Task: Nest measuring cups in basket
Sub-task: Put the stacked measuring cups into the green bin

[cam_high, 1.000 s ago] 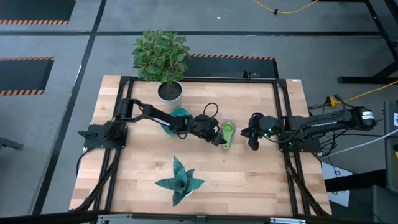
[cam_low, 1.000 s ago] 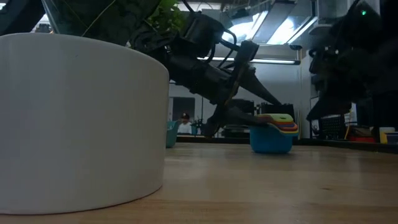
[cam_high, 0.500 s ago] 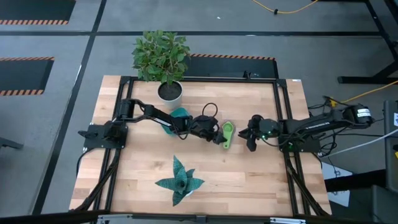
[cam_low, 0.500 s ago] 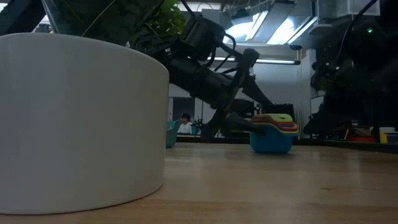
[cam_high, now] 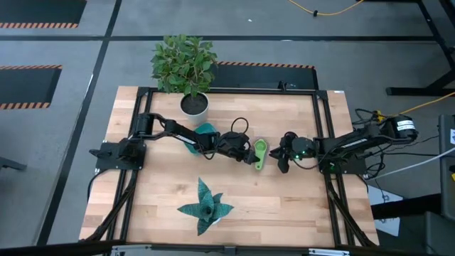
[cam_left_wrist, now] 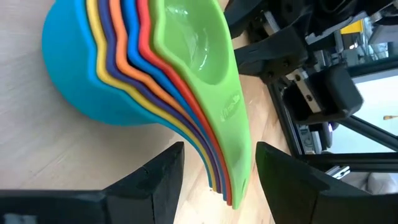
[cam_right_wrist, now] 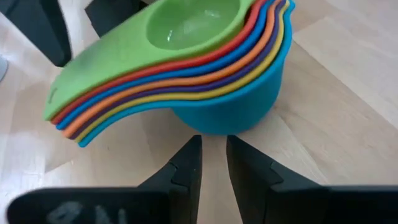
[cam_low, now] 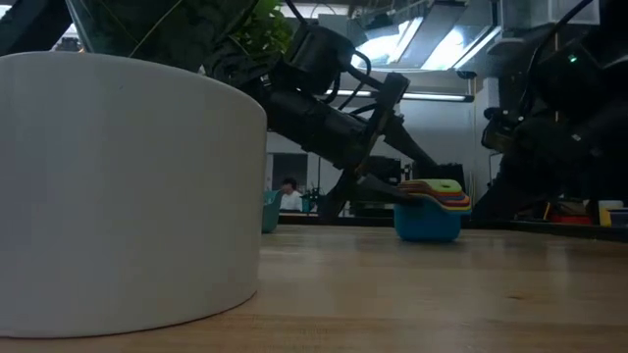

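Observation:
The measuring cups sit nested in one stack (cam_high: 260, 151) on the table's middle, the green one on top and the big light-blue one (cam_left_wrist: 81, 81) at the bottom on the wood. Their handles (cam_left_wrist: 233, 168) fan out toward my left gripper (cam_left_wrist: 219, 149), which is open with one finger on either side of the handle ends, apart from them. My right gripper (cam_right_wrist: 213, 140) hovers low just right of the stack (cam_right_wrist: 205, 62), its fingers a narrow gap apart with nothing between them. The teal basket (cam_high: 204, 131) stands behind the left arm, partly hidden by it.
A white plant pot (cam_high: 193, 105) with a leafy plant stands at the back, left of the middle. A teal star-shaped leafy ornament (cam_high: 205, 208) lies near the front edge. A person (cam_low: 287, 194) shows far behind the table.
My right gripper has come down and a little toward the table's left, nearer the stack of cups. The stack and my left gripper have stayed where they were.

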Robot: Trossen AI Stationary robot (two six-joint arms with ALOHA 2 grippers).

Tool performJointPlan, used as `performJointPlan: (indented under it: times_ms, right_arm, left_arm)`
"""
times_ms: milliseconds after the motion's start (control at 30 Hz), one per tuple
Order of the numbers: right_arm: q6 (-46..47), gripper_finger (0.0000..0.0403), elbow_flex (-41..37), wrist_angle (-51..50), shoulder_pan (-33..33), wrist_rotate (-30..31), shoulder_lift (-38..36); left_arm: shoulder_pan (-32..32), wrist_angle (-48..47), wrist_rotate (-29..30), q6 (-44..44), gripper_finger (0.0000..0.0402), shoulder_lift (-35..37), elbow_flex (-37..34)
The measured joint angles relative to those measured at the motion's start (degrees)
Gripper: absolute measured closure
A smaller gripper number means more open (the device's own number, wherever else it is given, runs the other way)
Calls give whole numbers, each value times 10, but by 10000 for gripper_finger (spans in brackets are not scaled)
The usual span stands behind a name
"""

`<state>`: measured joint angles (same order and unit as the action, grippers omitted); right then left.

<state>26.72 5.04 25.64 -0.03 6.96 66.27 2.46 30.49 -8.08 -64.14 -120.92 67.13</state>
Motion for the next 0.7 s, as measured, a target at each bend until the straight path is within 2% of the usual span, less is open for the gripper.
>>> performJointPlan:
  times_ms: [367, 700]
  right_arm:
    - [3, 323, 0, 113, 4, -23, 88]
    - [-6, 323, 57, 120, 5, -27, 163]
  left_arm:
    - [0, 0, 1, 0, 209, 0, 0]
    - [0, 0, 2, 0, 209, 0, 0]
